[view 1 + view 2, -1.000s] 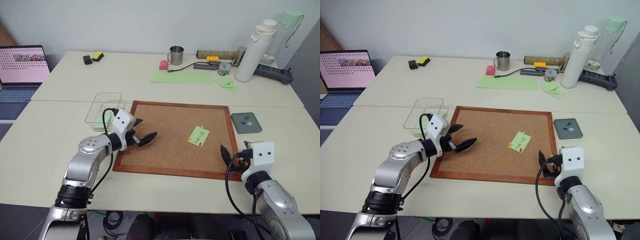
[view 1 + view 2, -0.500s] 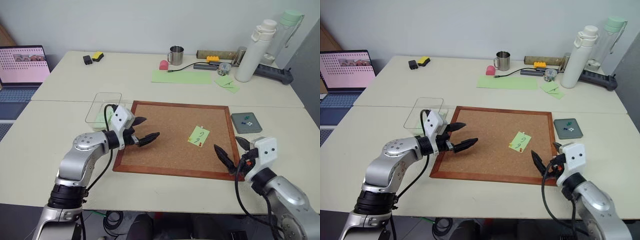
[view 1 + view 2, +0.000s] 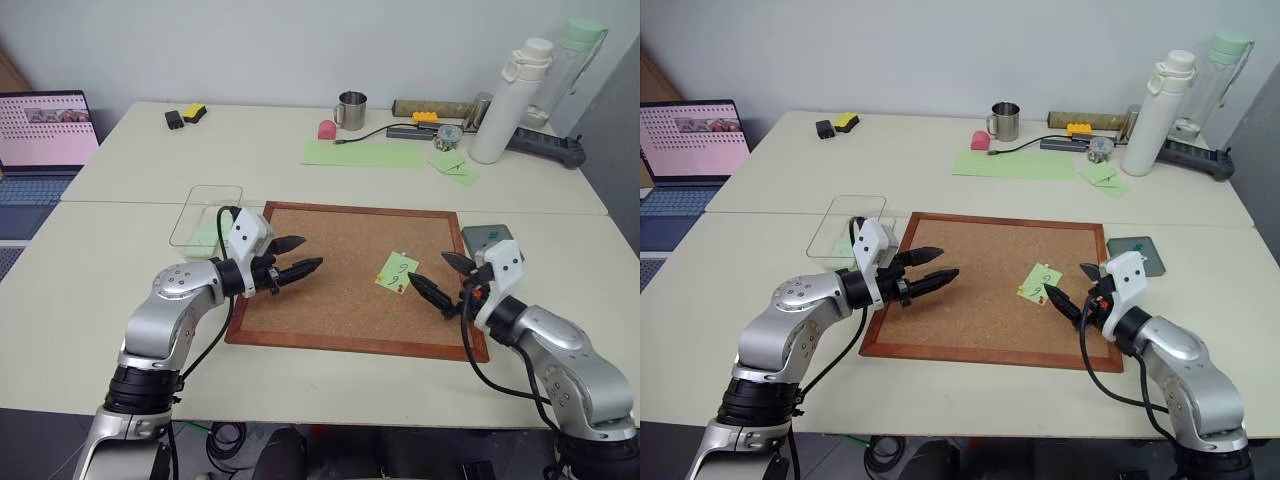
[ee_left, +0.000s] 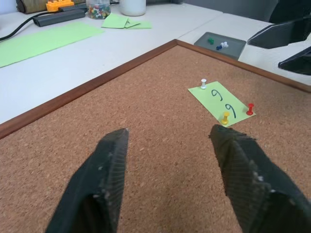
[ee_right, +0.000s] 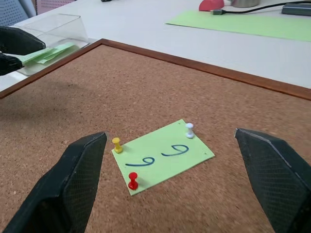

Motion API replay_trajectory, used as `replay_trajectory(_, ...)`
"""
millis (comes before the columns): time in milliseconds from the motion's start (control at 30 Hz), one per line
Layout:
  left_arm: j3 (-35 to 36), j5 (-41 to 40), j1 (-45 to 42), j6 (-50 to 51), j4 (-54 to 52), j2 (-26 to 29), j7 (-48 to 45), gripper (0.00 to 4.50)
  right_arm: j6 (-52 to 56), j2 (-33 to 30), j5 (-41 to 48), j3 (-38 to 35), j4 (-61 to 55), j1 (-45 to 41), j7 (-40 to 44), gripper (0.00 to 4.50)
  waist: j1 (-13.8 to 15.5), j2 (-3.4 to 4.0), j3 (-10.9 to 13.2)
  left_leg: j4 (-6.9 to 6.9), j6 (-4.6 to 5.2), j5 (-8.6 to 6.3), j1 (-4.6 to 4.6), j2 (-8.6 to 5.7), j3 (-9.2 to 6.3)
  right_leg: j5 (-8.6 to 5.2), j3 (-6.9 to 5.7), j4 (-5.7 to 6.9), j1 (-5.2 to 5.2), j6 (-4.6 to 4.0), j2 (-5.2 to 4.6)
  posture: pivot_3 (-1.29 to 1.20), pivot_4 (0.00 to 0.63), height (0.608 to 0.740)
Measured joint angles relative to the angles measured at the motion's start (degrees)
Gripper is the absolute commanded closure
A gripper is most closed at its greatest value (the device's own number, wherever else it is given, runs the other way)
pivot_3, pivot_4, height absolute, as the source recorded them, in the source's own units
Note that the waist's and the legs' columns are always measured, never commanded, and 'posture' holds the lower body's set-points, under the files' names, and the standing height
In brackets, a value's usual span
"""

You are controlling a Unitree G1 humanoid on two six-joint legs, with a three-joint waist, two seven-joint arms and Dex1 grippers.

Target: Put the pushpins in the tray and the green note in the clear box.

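The green note (image 3: pixel 397 271) lies on the corkboard (image 3: pixel 330 290), pinned by a white pushpin (image 5: pixel 189 129), a yellow one (image 5: pixel 117 144) and a red one (image 5: pixel 132 181). My right gripper (image 3: pixel 428 268) hovers open just right of the note, pointing at it, nothing between its fingers. My left gripper (image 3: pixel 307 254) is open and empty over the board's left part, well short of the note. The dark-grey tray (image 3: pixel 1137 252) sits right of the board, partly behind my right hand, with a few pins (image 4: pixel 217 43) in it. The clear box (image 3: pixel 207 215) stands left of the board.
Green papers (image 5: pixel 46 53) lie in the clear box. At the back are a long green sheet (image 3: pixel 362 153), small green notes (image 3: pixel 455 165), a mug (image 3: pixel 351 110), a jar of pins (image 3: pixel 448 137), bottles (image 3: pixel 515 100) and a power strip (image 3: pixel 545 145). A laptop (image 3: pixel 45 130) is at far left.
My right gripper has swung forward and left over the board's edge, up to the note. The left gripper's fingers have narrowed; that hand has barely shifted.
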Motion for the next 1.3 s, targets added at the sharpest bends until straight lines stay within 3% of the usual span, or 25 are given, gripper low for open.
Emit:
replay_trajectory(367, -1.80, 0.48, -2.02, -1.54, 4.30, -1.17, -0.75, 4.44, -0.76, 1.78, -2.28, 2.20, 6.74, -5.94, -1.35, 0.09, 0.01, 0.00, 0.00, 0.01, 0.00, 0.00, -0.01, -0.01, 0.00, 0.00, 0.00, 0.00, -0.01, 0.00, 0.00, 0.00, 0.150, 0.740)
replay_trajectory(733, -8.24, 6.08, -0.64, -4.55, 10.51, -2.18, -1.05, 4.49, -2.67, 1.89, -2.79, 2.93, 14.06, -10.54, -0.04, 0.09, -0.02, 0.00, 0.00, 0.00, 0.00, 0.00, 0.00, 0.00, 0.01, 0.00, 0.01, 0.01, -0.02, 0.00, 0.01, 0.00, 0.150, 0.740)
replay_trajectory(1067, -9.41, 8.25, -0.89, -8.72, 12.59, -2.90, -1.29, 4.49, -7.80, 4.81, -7.49, 6.21, 29.44, -16.62, 0.92, 0.09, 0.06, 0.18, -0.13, 0.04, 0.00, 0.00, 0.07, -0.02, 0.02, 0.01, 0.01, 0.05, 0.05, 0.00, -0.02, 0.00, 0.150, 0.740)
replay_trajectory(1300, -9.09, 8.25, -0.43, -8.95, 12.49, -2.77, -1.30, 4.50, -11.72, 6.05, -8.15, 6.05, 33.34, -17.62, 1.58, 1.34, -0.06, 0.24, -0.20, 0.03, 0.00, 0.00, 0.09, -0.01, 0.02, 0.01, 0.02, 0.06, 0.05, 0.00, -0.01, 0.00, 0.150, 0.740)
